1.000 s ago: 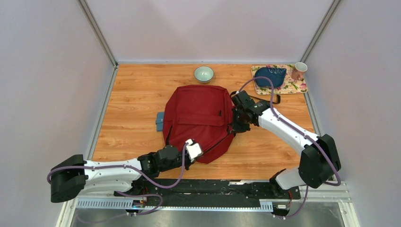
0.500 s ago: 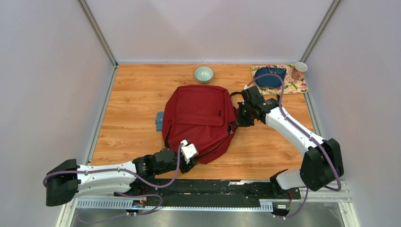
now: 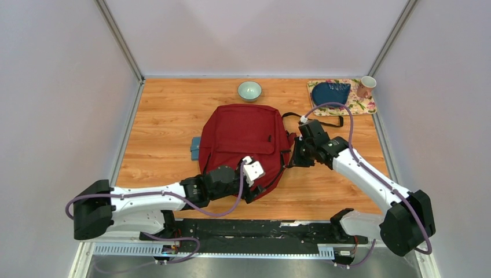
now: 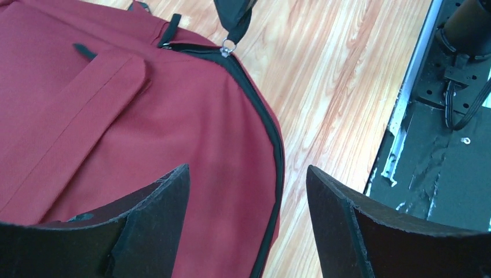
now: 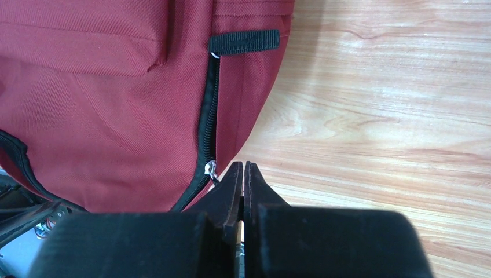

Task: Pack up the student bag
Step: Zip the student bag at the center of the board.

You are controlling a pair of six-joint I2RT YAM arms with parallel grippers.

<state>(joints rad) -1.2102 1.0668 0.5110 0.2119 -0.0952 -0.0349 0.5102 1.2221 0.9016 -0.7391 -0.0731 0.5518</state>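
The student bag lies flat in the middle of the wooden table, dark red with black zipper trim. My left gripper hangs open over the bag's near right edge; in the left wrist view its fingers straddle the black zipper line and hold nothing. My right gripper is at the bag's right side, shut. In the right wrist view its tips pinch the pull of the silver zipper slider, with the zipper running away from it. The bag's inside is hidden.
A green bowl stands behind the bag. A floral mat at the back right carries a dark blue pouch and a pink cup. A small blue object pokes out at the bag's left edge. A black strap trails right.
My left gripper has opened and moved right over the bag's near edge. My right gripper, still shut, has barely moved at the bag's right edge.
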